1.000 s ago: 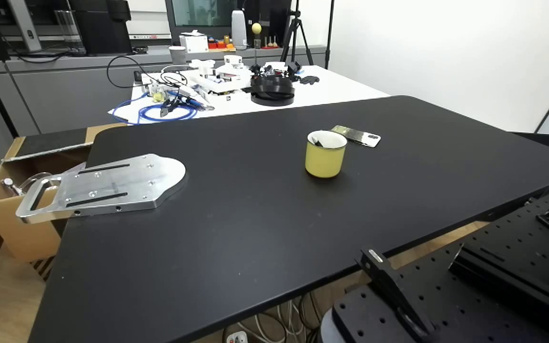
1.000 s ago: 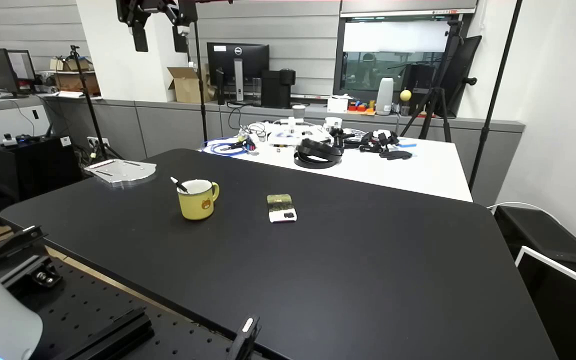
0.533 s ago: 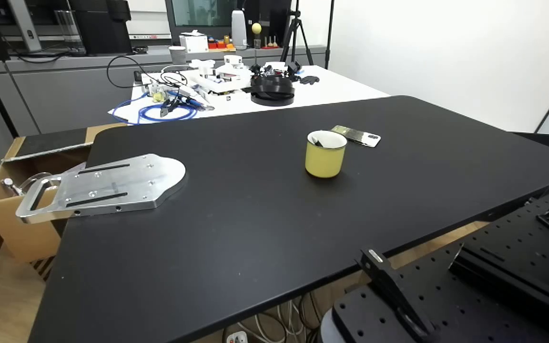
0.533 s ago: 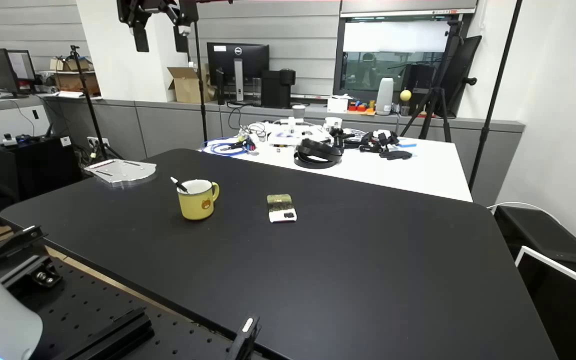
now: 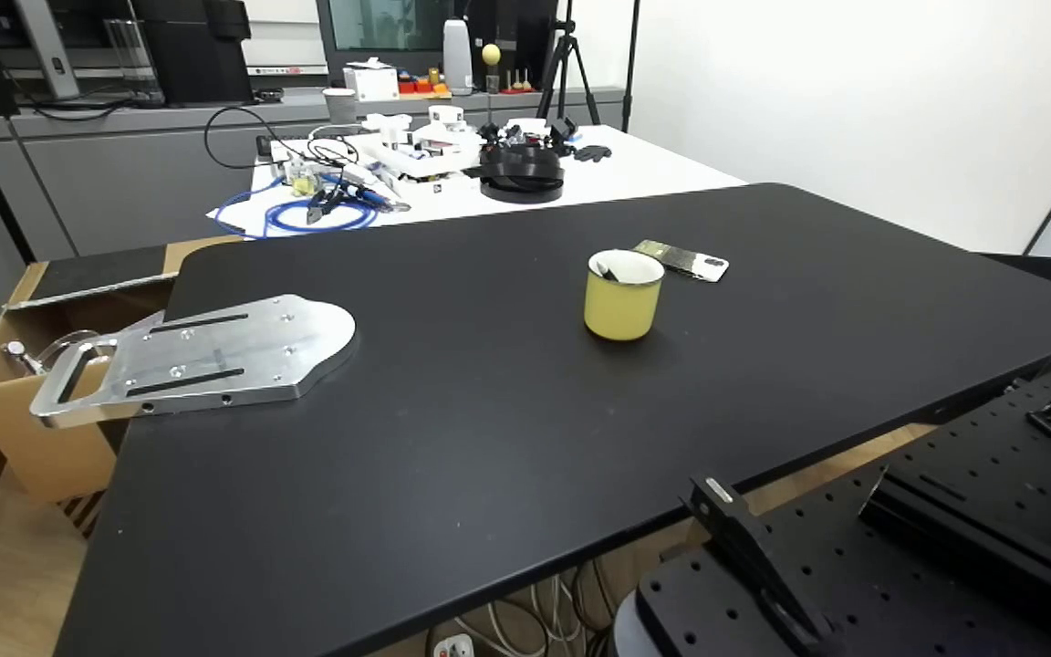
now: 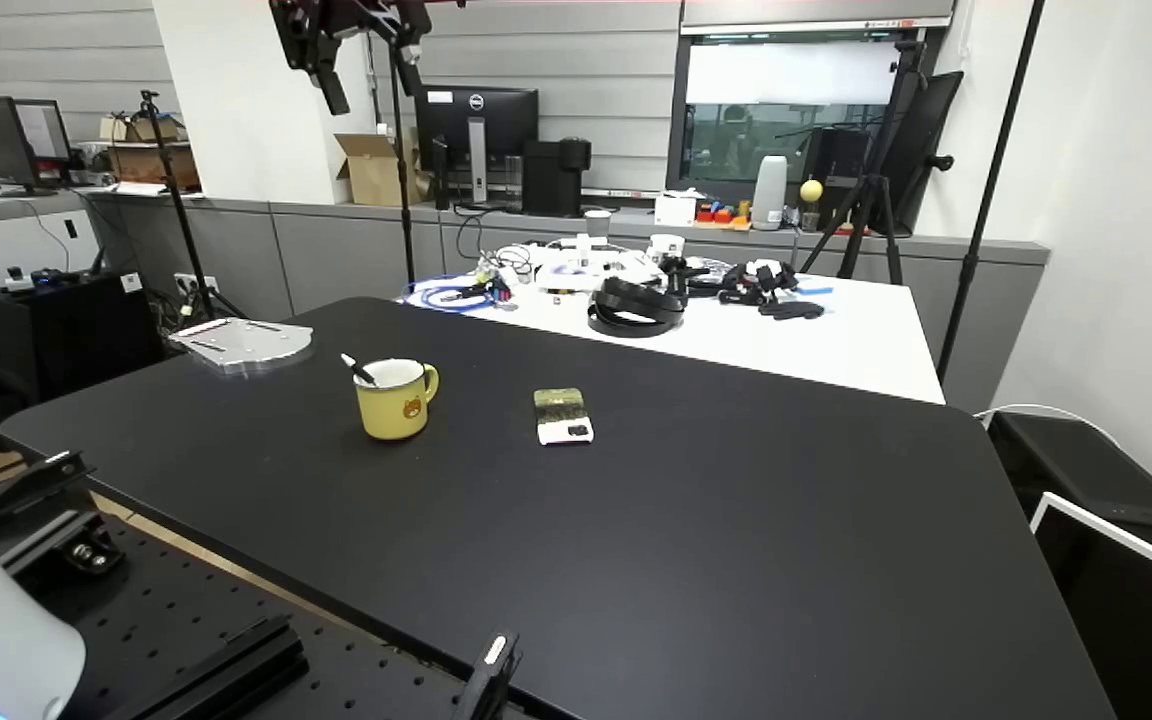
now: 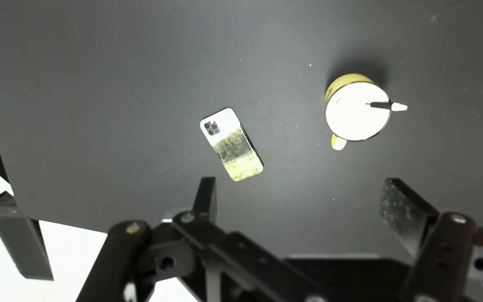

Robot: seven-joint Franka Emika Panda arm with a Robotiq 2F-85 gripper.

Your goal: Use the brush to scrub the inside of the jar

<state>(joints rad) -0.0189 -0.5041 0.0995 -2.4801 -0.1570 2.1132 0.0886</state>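
Hand gapes in wrist view; an exterior view shows jar's bear print.

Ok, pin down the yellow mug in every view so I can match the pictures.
In an exterior view: yellow mug, just right of the middle.
In an exterior view: yellow mug, left of the middle.
Wrist view: yellow mug, toward the upper right, seen from above.
Shared landmark: phone, left of the yellow mug in the wrist view, right of it in both exterior views.
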